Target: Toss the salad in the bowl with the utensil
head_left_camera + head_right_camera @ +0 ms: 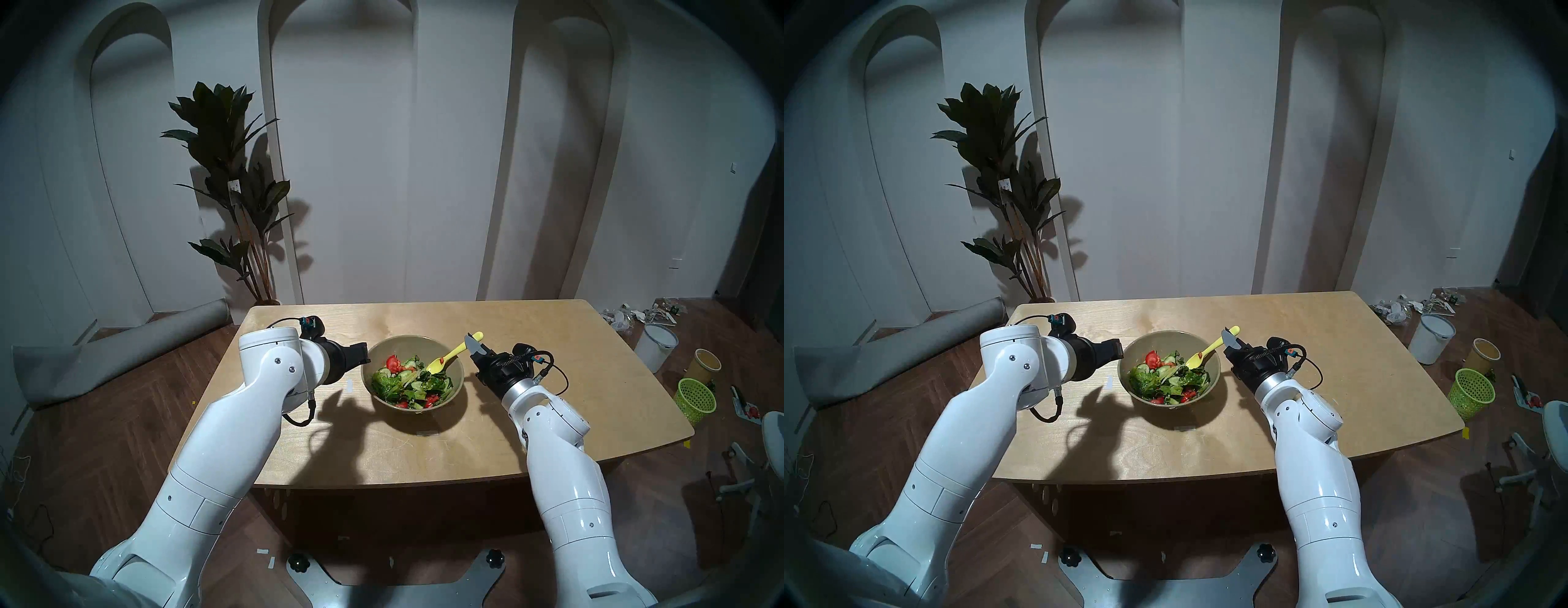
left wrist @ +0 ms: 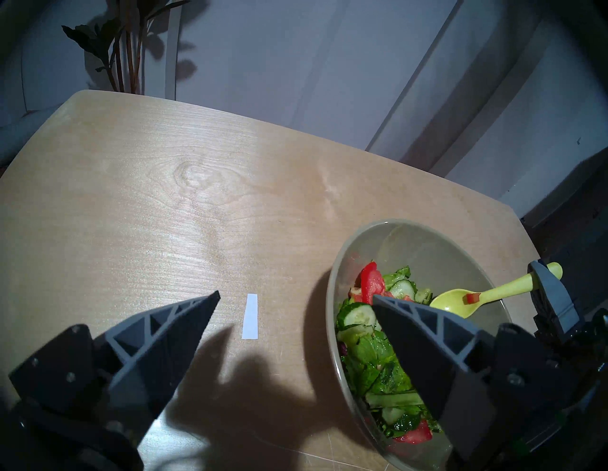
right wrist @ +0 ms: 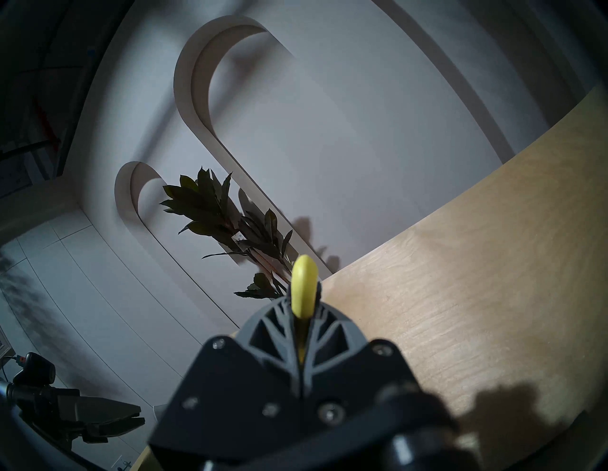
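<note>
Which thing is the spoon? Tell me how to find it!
Look at the wooden table and find the round olive bowl in its middle, full of salad. The spoon slants over the bowl's right rim, its scoop above the leaves and its handle pinched in the right gripper. It is the only bright yellow-green thing on the table, with a red bit stuck on it.

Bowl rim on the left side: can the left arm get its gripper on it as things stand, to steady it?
Probably yes. The left gripper is open beside the bowl, one finger already over the salad, nothing between. The spoon in the right gripper sits on the far side.
</note>
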Controlling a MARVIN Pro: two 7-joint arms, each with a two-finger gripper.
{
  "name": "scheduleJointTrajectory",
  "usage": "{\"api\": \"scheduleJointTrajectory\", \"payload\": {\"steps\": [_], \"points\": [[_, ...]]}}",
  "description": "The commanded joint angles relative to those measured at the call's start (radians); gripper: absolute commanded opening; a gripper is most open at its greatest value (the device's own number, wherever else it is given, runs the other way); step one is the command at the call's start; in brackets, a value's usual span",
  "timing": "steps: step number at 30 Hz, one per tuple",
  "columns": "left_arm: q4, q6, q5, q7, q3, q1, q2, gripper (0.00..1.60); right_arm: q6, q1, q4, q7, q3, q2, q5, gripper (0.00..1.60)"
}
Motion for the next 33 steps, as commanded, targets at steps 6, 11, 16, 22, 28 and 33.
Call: {"api": "scheduleJointTrajectory", "payload": {"steps": [6, 11, 16, 22, 28, 33], "points": [[-0.022, -0.005, -0.004, -0.003, -0.007, -0.007, -0.004, 1.60, -0.012, 0.010, -0.018, 0.004, -0.003, -0.004, -0.007, 0.00], [-0.022, -0.005, -0.004, -0.001, -0.007, -0.007, -0.005, 1.60, -0.016, 0.013, 0.001, 0.004, -0.006, -0.003, -0.013, 0.00], [-0.017, -0.001, -0.004, 0.002, -0.006, -0.010, -0.007, 1.60, -0.014, 0.013, 0.010, 0.002, -0.013, 0.000, -0.023, 0.00], [-0.011, 0.002, -0.004, 0.002, -0.005, -0.015, -0.010, 1.60, -0.014, 0.013, 0.011, 0.007, -0.018, 0.004, -0.030, 0.58], [-0.001, 0.008, -0.011, 0.003, -0.007, -0.022, -0.015, 1.60, -0.011, 0.014, 0.007, 0.002, -0.021, 0.005, -0.037, 1.60], [0.001, 0.010, -0.013, 0.005, -0.007, -0.023, -0.017, 1.60, -0.012, 0.015, 0.006, 0.001, -0.018, 0.005, -0.040, 1.60]]}}
